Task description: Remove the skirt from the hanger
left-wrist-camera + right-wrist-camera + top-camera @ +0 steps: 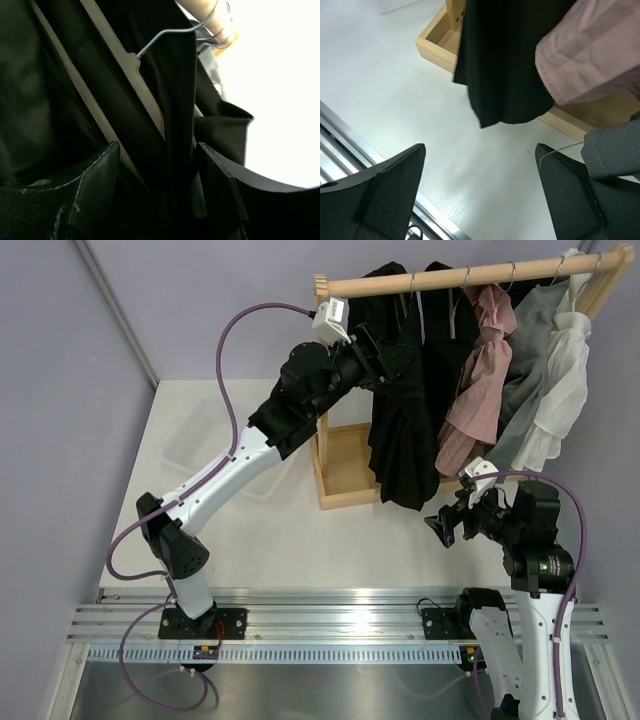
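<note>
The black skirt [398, 445] hangs in loose folds from the wooden rail [450, 278], leftmost of the clothes. My left gripper [388, 368] is up at its waist. In the left wrist view the fingers [102, 170] sit on either side of a black fold of the skirt [177, 115] and an arm of the grey hanger [142, 90], with that bundle filling the gap between them. The hanger's metal hook [170, 32] curves up to the rail. My right gripper [447, 525] is open low down, below the skirt's hem [507, 75], holding nothing.
Another black garment, a pink one [480, 370], a grey one and a white one [560, 400] hang further right on the same rail. The rack's wooden base [345, 475] stands on the white table. A clear plastic bin [195, 445] lies at the left.
</note>
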`<action>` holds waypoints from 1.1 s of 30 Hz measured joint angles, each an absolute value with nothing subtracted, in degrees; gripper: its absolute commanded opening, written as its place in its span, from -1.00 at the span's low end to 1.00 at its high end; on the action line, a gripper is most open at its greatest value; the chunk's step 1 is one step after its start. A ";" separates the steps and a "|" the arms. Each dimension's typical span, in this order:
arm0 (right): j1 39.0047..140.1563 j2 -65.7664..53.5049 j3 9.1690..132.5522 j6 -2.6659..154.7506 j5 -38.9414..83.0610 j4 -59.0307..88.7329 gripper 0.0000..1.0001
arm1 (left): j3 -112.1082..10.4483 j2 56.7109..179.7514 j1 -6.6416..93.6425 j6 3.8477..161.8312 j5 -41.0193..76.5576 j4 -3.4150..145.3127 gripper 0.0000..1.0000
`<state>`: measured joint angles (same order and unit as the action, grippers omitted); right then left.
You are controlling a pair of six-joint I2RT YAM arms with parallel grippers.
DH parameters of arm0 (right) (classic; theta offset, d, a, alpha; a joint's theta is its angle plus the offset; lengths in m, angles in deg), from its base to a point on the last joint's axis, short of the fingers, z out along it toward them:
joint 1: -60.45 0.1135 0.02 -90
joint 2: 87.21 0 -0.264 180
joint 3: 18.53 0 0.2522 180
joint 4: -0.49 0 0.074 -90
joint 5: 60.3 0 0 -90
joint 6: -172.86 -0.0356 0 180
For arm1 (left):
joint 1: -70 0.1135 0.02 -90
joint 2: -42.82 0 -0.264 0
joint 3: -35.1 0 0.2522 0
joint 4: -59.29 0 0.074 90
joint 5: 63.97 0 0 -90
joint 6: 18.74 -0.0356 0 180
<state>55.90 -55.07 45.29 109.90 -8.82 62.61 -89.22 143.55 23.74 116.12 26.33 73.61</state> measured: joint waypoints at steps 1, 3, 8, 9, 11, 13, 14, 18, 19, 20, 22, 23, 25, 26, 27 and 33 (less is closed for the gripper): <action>55.90 -55.07 45.29 109.90 -8.82 62.61 0.99 | -89.33 143.92 23.50 115.88 26.68 73.52 0.29; 55.90 -55.05 45.29 109.88 -8.80 62.61 0.99 | -89.55 144.16 23.22 115.84 26.26 73.48 0.30; 55.90 -55.03 45.29 109.84 -8.78 62.61 0.99 | -89.55 144.19 21.73 115.33 25.39 72.87 0.57; 55.90 -55.01 45.29 109.84 -8.78 62.64 0.99 | -89.55 144.19 21.42 115.36 25.12 72.84 0.64; 55.90 -54.92 45.29 109.80 -8.78 62.61 0.99 | -89.55 144.19 21.07 115.92 24.75 72.43 0.79; 55.90 -54.83 45.31 109.64 -8.76 62.64 0.99 | -89.55 144.19 20.90 117.08 24.42 71.60 0.83; 55.90 -54.83 45.33 109.60 -8.73 62.64 0.99 | -89.55 144.19 21.01 118.13 24.27 71.05 0.83; 55.90 -54.83 45.46 109.40 -8.76 62.66 0.99 | -89.22 144.19 23.02 123.73 23.66 67.97 0.82; 55.90 -54.83 45.46 109.38 -8.73 62.70 0.99 | -88.83 144.19 23.85 125.10 23.55 66.57 0.82; 55.90 -54.85 45.49 109.29 -8.73 62.75 0.99 | -88.39 144.16 24.46 126.74 23.66 65.26 0.81; 55.90 -54.96 45.46 109.16 -8.71 62.94 0.99 | -86.67 144.01 25.60 128.99 24.01 62.75 0.81; 55.90 -55.09 45.49 109.14 -8.71 63.07 0.99 | -85.88 143.97 25.93 130.11 24.56 62.03 0.77; 55.90 -55.38 45.49 109.01 -8.71 63.25 0.99 | -84.55 143.92 26.23 131.71 25.60 61.02 0.68; 55.90 -55.49 45.49 108.99 -8.71 63.36 0.99 | -84.02 143.92 26.25 132.62 26.52 60.74 0.63; 55.90 -55.53 45.49 109.01 -8.73 63.47 0.99 | -83.78 143.92 26.25 133.26 27.02 60.69 0.56; 55.90 -55.64 45.49 108.99 -8.73 63.49 0.99 | -82.62 143.79 26.19 138.63 31.79 60.17 0.41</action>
<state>55.90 -55.64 45.49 108.99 -8.73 63.49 -82.62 143.79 26.19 138.63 31.79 60.17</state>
